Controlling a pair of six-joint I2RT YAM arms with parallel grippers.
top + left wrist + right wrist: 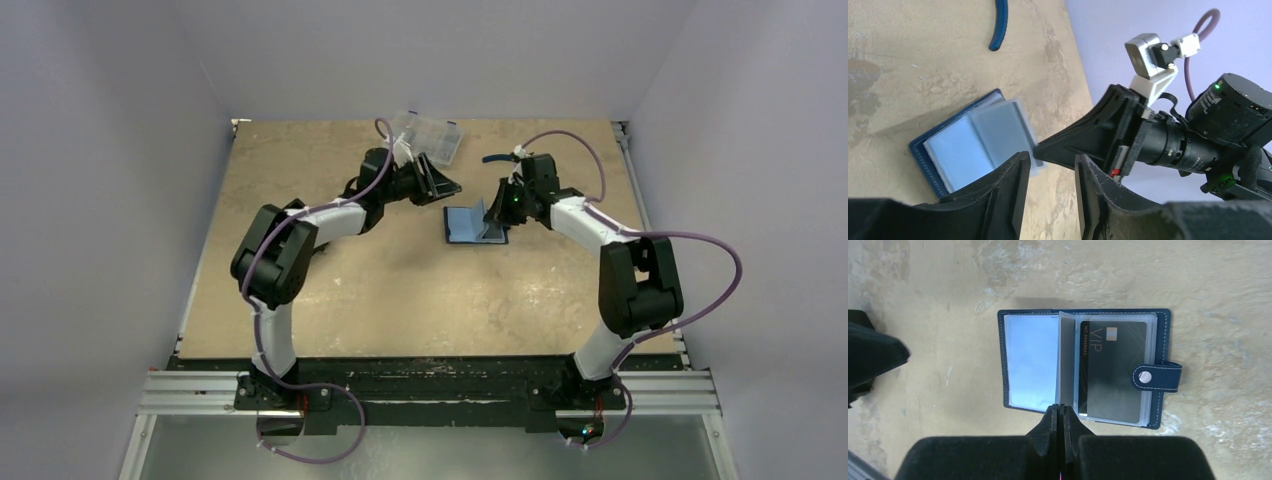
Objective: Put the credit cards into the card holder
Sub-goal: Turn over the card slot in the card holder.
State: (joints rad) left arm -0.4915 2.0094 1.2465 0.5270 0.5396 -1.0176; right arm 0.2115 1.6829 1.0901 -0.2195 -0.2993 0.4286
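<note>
The navy card holder [1160, 340] lies open on the table, its snap tab [1155, 376] pointing right. A dark credit card [1115, 370] marked VIP sits in a clear sleeve on the holder's right side. My right gripper [1060, 407] is shut on the near edge of one clear sleeve page [1066, 360], which stands upright over the spine. From above, the card holder [462, 226] has the right gripper [497, 212] at its right edge. My left gripper [1051, 160] is open with nothing between its fingers, just left of the card holder [963, 150].
A clear plastic compartment case [428, 135] stands at the back of the table behind the left gripper [447, 185]. A blue-handled tool [497, 157] lies behind the right wrist and shows as a blue curved handle [998, 25] in the left wrist view.
</note>
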